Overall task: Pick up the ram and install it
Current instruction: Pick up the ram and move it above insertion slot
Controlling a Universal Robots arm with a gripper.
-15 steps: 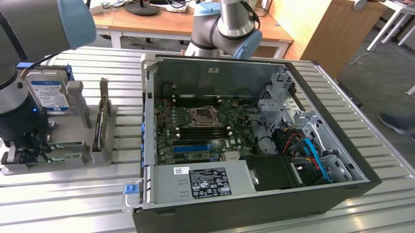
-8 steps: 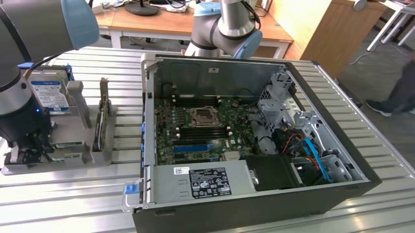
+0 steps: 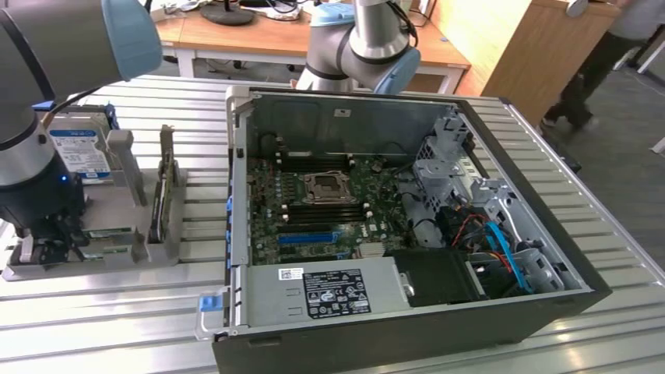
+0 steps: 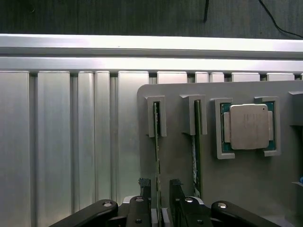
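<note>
Two ram sticks stand on edge in slots of a grey holder (image 4: 236, 189). One ram (image 4: 156, 142) runs straight between my gripper's two black fingers (image 4: 144, 185), and the other ram (image 4: 195, 146) stands just beside them. My gripper (image 4: 160, 187) is open, with a gap on each side of the stick it straddles. In the exterior view the gripper (image 3: 47, 248) hangs low over the holder (image 3: 114, 257) at the exterior view's left, beside the open computer case (image 3: 416, 312). The motherboard (image 3: 322, 210) lies exposed inside the case.
A square silver CPU (image 4: 248, 126) sits in a pocket of the holder past the rams. A hard drive (image 3: 78, 152) and an upright card (image 3: 164, 187) stand on the same holder. The slatted metal table (image 3: 104, 327) carries everything. A person (image 3: 613, 54) walks at the back right.
</note>
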